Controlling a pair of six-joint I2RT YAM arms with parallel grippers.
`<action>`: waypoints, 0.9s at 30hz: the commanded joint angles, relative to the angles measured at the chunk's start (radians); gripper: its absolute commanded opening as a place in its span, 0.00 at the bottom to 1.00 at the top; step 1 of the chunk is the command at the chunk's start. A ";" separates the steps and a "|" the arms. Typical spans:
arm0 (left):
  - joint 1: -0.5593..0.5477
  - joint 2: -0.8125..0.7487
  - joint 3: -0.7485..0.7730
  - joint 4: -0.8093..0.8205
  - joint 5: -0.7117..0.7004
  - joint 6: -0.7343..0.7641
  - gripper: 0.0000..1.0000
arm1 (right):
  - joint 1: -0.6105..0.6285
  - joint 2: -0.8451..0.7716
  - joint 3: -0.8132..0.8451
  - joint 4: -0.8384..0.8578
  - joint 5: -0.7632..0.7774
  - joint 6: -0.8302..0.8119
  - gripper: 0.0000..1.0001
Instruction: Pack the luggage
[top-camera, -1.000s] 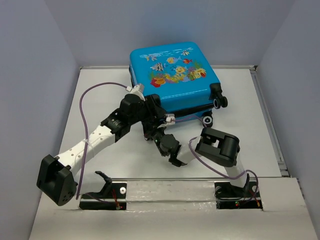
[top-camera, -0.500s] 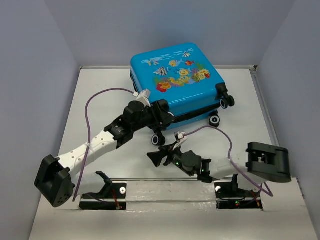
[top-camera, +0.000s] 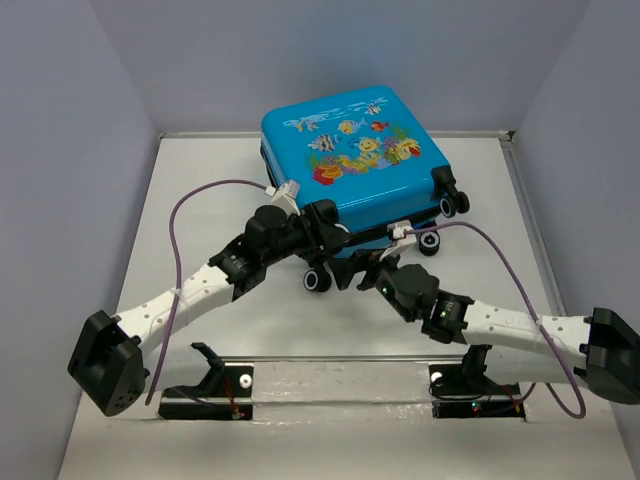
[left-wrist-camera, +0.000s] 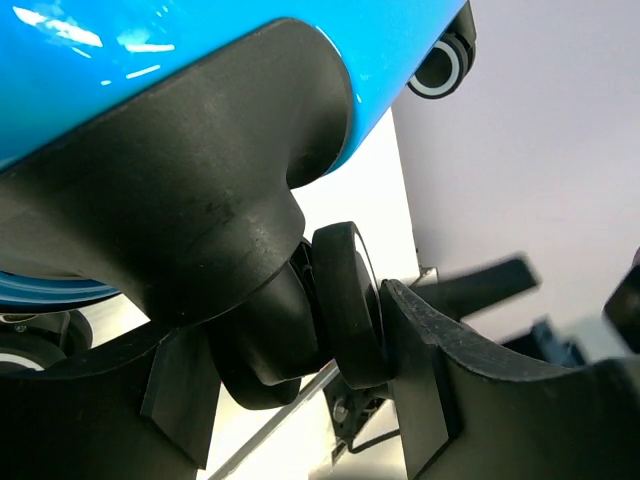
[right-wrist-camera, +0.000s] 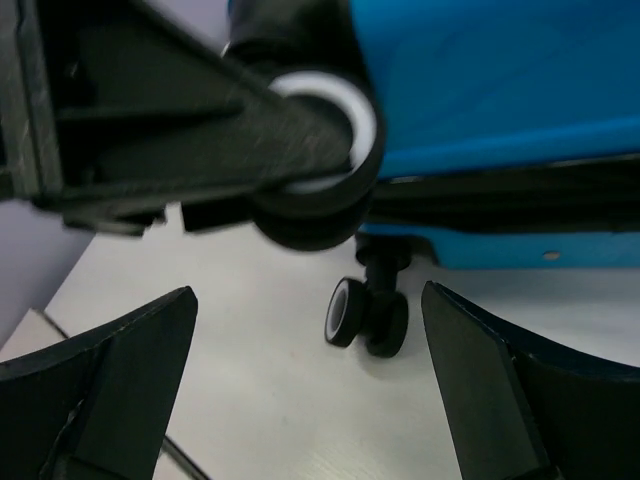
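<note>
The luggage (top-camera: 350, 150) is a bright blue hard-shell suitcase lying shut at the back of the table, fish print facing up. A dark seam (right-wrist-camera: 500, 210) runs between its two shells. My left gripper (top-camera: 328, 232) is at its near left corner, shut on the upper corner wheel (left-wrist-camera: 345, 300), with one pad (left-wrist-camera: 405, 350) pressed on the wheel's side. The lower corner wheel (top-camera: 318, 280) rests on the table. My right gripper (top-camera: 362, 270) stands open just in front of that corner. The lower wheel (right-wrist-camera: 365, 315) shows between its wide-apart fingers, and it holds nothing.
Two more wheels (top-camera: 440, 222) stick out at the suitcase's right end. Purple cables (top-camera: 180, 240) loop over both arms. A raised rim (top-camera: 535, 240) bounds the table on the right. Grey walls close in the back and sides, and a mounting bar (top-camera: 330, 375) crosses the near edge.
My right gripper opened wide, drew back toward the near edge, then reached forward again to the suitcase's near corner. The suitcase shifted slightly right; the left gripper kept its hold.
</note>
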 joint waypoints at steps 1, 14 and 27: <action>-0.029 -0.113 0.042 0.323 0.125 0.115 0.65 | -0.142 0.002 0.067 -0.003 -0.132 -0.054 1.00; -0.029 -0.112 0.044 0.325 0.134 0.106 0.86 | -0.195 0.138 0.128 0.190 -0.249 -0.123 1.00; -0.029 -0.118 0.018 0.329 0.129 0.098 0.86 | -0.195 0.196 0.135 0.381 -0.131 -0.178 1.00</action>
